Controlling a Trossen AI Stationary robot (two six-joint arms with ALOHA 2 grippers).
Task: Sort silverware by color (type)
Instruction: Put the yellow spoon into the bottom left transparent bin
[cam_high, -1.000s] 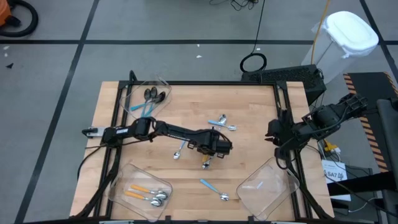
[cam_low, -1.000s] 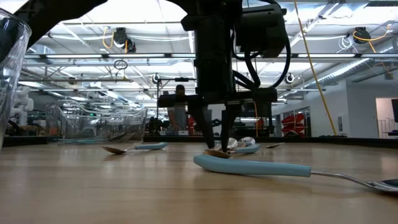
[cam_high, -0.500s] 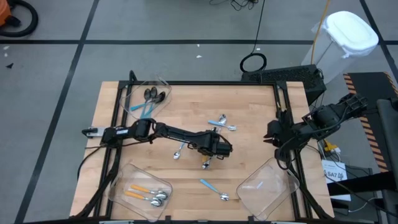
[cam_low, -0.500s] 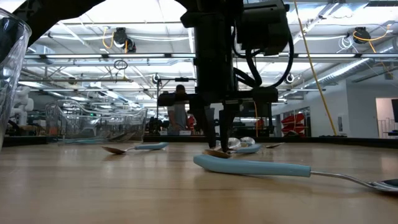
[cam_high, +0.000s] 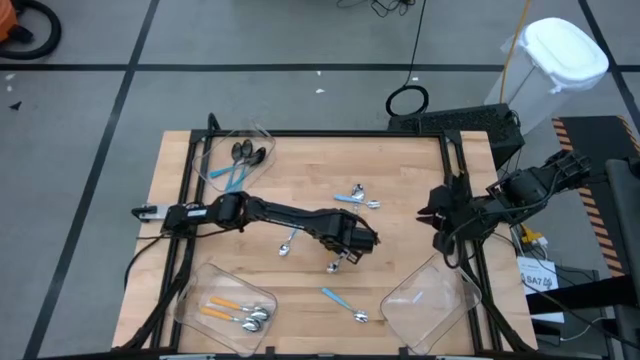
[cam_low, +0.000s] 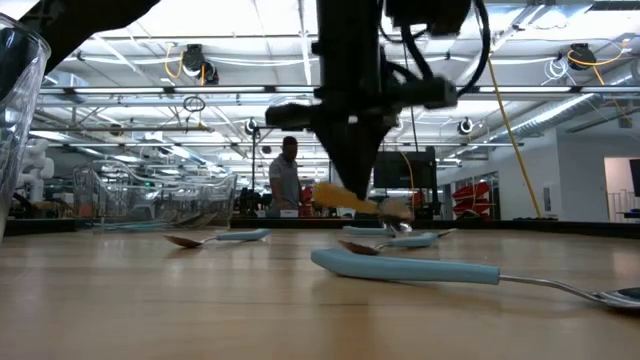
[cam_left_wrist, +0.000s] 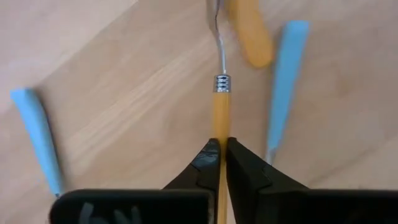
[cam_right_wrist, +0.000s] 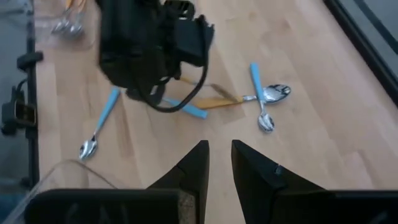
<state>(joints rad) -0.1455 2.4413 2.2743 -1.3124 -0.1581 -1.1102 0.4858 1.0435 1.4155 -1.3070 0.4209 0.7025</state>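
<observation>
- The orange-handled spoon (cam_left_wrist: 220, 118) hangs above the middle of the counter (cam_high: 400, 180), pinched by its handle in our left tool (cam_left_wrist: 219, 163), so it can travel to a bin.
- Our guess is the near-left bin (cam_high: 195, 290), which already holds orange-handled spoons (cam_high: 238, 312); the far-left bin (cam_high: 215, 160) holds black-bowled ones.
- Blue-handled spoons (cam_high: 345, 303) lie loose on the wood, one nearest the front edge.
- We move our right tool (cam_right_wrist: 217, 163), fingers slightly spread and empty, at the right edge.
- Beyond the counter we see a hall, with a person (cam_low: 286, 180) standing.
</observation>
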